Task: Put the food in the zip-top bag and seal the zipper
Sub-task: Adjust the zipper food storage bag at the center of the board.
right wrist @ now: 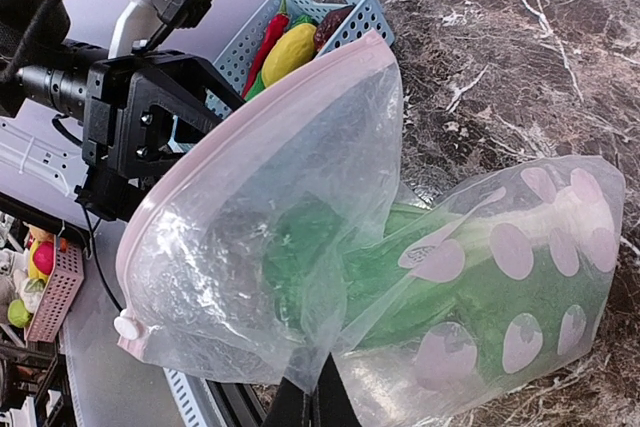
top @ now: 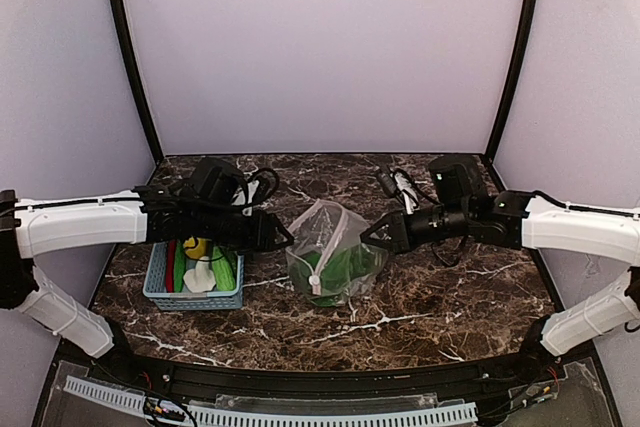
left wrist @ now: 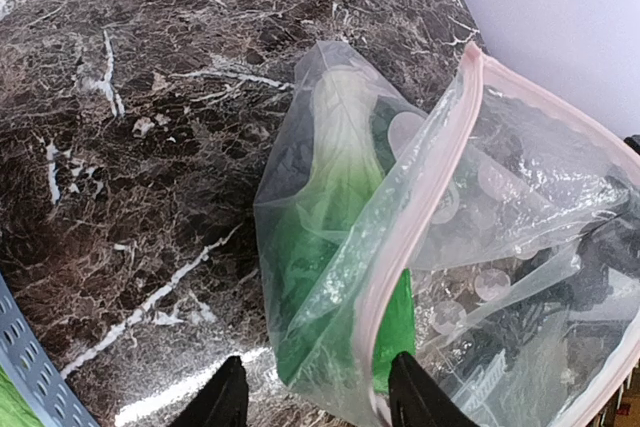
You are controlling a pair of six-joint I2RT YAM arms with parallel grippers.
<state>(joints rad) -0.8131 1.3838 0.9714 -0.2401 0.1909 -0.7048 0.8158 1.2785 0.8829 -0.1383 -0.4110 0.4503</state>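
Since the zip-top bag (top: pixel 335 252) is light, slippery film slumped mid-bench (top: pixel 440 297), I'd grip its stiffer zipper (left wrist: pixel 420 217), not the wall. My right pincer (right wrist: pixel 310 402) is pinched closed on the film. My left pincer (left wrist: pixel 315 402) gapes wide around the mouth edge, unclamped. The leafy green bunch (left wrist: pixel 320 247) lies inside. Both pincers' tips are in view, and glare blurs the mouth.

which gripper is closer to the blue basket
Left. The left gripper hangs between the blue basket and the zip-top bag; the right gripper is on the bag's far side from the basket.
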